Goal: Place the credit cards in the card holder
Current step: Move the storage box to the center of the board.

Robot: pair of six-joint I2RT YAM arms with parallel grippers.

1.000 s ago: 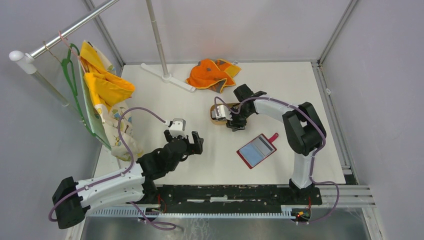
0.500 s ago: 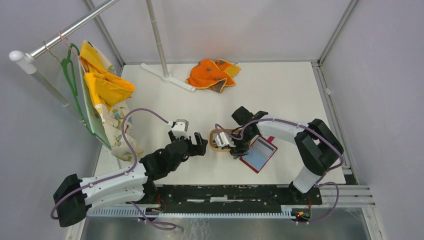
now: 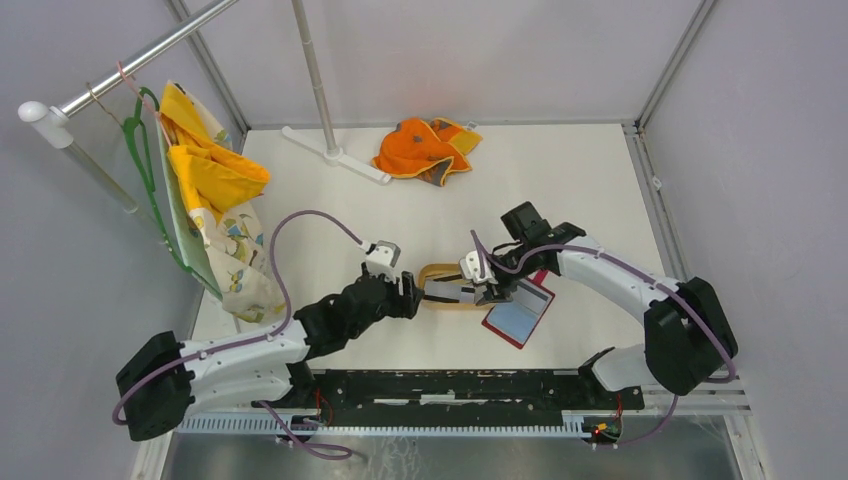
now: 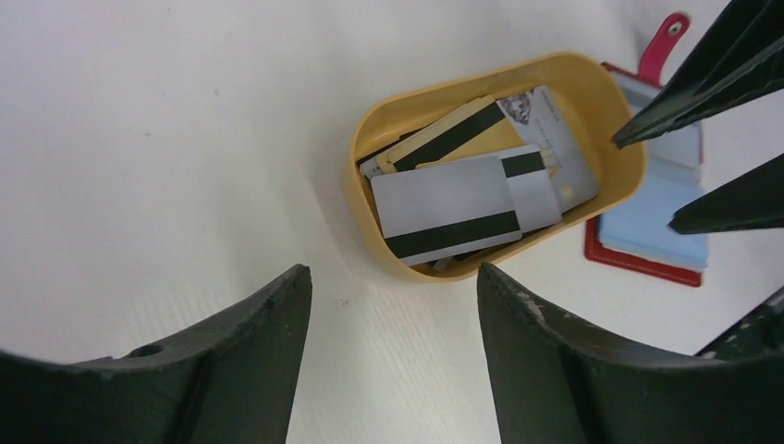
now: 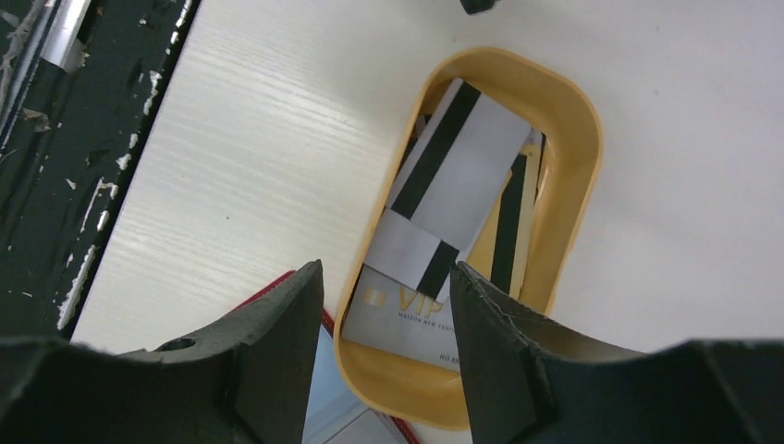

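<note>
Both sets of jaws stood apart. Nearest me, the left gripper [image 4: 390, 277] hovered wide, just short of one tan oval tray [image 4: 601, 102]. The right gripper [image 5: 386, 270] hovered above the tray's other end, gripping nothing. Inside lay at least four thin credit cards [image 4: 453, 208], silver, white and gold with dark stripes, overlapped so I couldn't count further. One red card holder [image 4: 638, 231] lay open against that end. Farthest back sat one crumpled orange cloth [image 3: 425, 148].
</note>
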